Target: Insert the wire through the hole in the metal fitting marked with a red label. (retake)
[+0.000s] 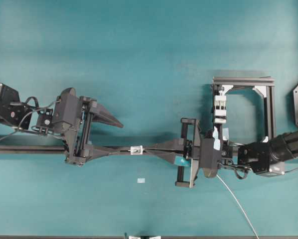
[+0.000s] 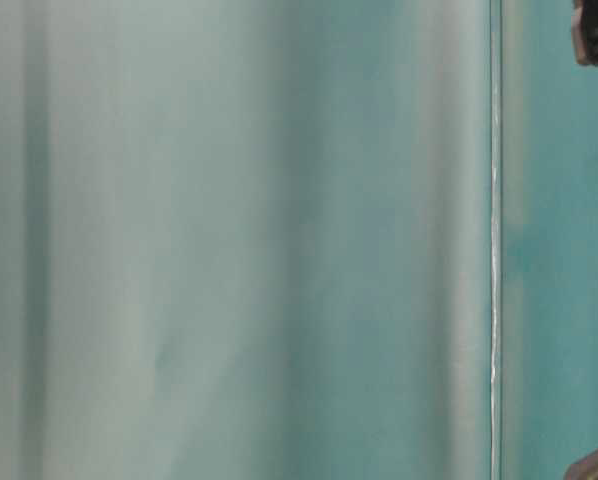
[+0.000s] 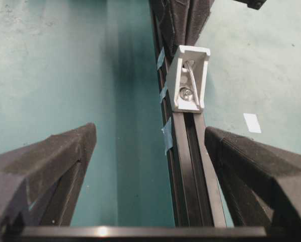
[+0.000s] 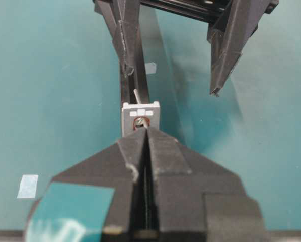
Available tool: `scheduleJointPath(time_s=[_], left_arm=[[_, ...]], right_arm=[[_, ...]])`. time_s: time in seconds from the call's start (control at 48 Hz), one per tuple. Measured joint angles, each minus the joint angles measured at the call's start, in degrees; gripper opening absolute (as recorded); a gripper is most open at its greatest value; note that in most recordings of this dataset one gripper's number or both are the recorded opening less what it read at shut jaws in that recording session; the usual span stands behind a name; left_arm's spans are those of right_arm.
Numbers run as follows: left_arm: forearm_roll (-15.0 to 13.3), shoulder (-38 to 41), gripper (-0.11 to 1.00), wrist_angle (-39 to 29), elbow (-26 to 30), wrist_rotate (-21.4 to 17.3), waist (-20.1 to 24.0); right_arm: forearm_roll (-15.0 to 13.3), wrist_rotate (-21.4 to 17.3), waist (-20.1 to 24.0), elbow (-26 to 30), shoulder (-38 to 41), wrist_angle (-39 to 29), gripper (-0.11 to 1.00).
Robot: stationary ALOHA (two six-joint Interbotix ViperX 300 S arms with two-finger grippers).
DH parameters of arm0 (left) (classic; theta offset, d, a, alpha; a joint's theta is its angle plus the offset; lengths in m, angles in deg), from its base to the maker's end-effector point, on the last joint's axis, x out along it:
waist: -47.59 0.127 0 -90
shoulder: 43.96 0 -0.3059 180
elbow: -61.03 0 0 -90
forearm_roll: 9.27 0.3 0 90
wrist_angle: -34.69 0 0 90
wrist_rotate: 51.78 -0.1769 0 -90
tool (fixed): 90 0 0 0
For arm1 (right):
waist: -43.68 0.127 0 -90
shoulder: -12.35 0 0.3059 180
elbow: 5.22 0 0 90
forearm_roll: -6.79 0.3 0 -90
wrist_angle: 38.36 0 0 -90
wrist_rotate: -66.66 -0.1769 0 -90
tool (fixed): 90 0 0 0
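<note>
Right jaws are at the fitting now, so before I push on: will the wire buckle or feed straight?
Likely floppy: the wire trails away in a loose curve behind the right gripper. The short tip poking past the metal fitting looks straight, so short pushes probably feed. Longer free lengths may buckle.

black rail (image 1: 29, 148) across teal table (image 1: 149, 50) | black frame (image 1: 268, 107) | tape scrap (image 1: 141, 180)

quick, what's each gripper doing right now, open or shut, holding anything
Left gripper: open, holding nothing, straddling the black rail.
Right gripper: shut at the metal fitting, pinching the wire.
</note>
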Motion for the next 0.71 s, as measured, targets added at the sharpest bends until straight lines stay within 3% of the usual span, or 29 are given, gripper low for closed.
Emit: scheduleJointPath(time_s=[0.354,0.708], left_arm=[[0.0,-0.62,0.59,-0.7,0.26,1.76,0.0],[0.09,-1.23,0.59,-5.8,2.37,2.11,-0.09]], right_arm=[[-0.09,0.09,-0.35,0.44,0.0,-0.53,0.03],[-0.53,0.09,-0.62,0.79,0.26,-0.53,0.03]])
